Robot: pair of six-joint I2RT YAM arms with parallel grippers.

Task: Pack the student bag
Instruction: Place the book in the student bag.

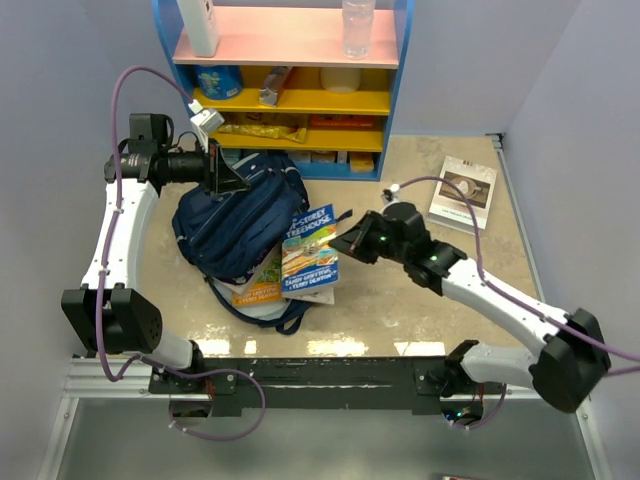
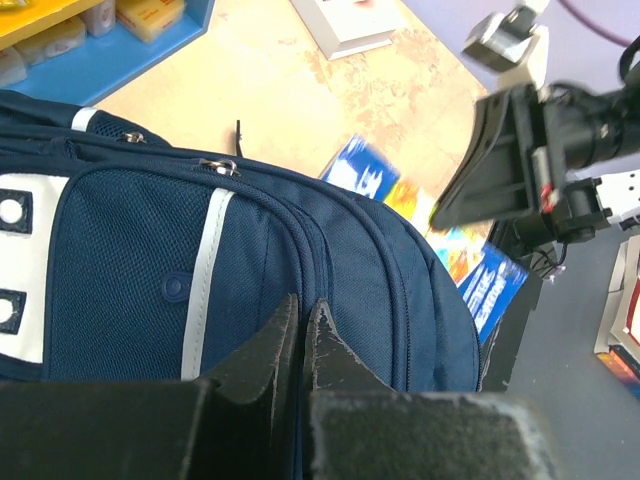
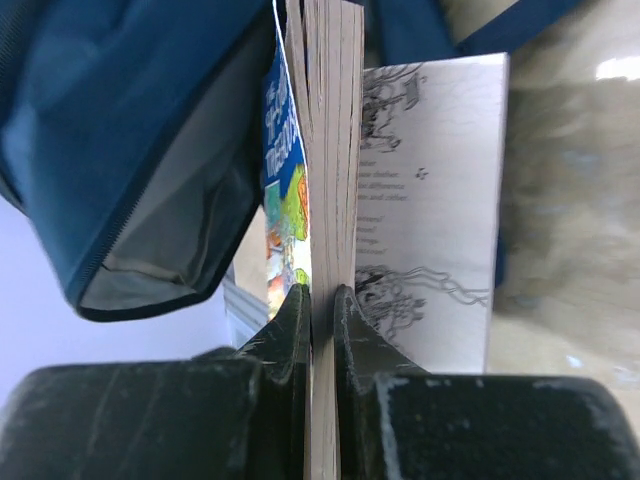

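- The left arm (image 1: 118,235) rises from its base, bends at the elbow and turns its wrist level, towards the right.
- The left gripper (image 2: 303,322) sits at the top of the student bag (image 1: 230,230). Its dark, rough-surfaced jaws are drawn nearly together on a fold of the navy fabric.
- The student bag lies on the mottled beige table (image 1: 400,300), just in front of the shelf unit (image 1: 400,90). It is woven mesh cloth with a pale stripe (image 2: 205,270) and a zipper.
- The right arm (image 1: 500,300) stretches low and leftward across the table.
- The right gripper (image 3: 320,305) is clamped on the page block of a paperback book (image 1: 312,250), whose glossy blue cover touches the bag.
- An orange book (image 1: 258,288) lies under it.
- The bag's mouth gapes, showing a smooth grey lining (image 3: 170,240).
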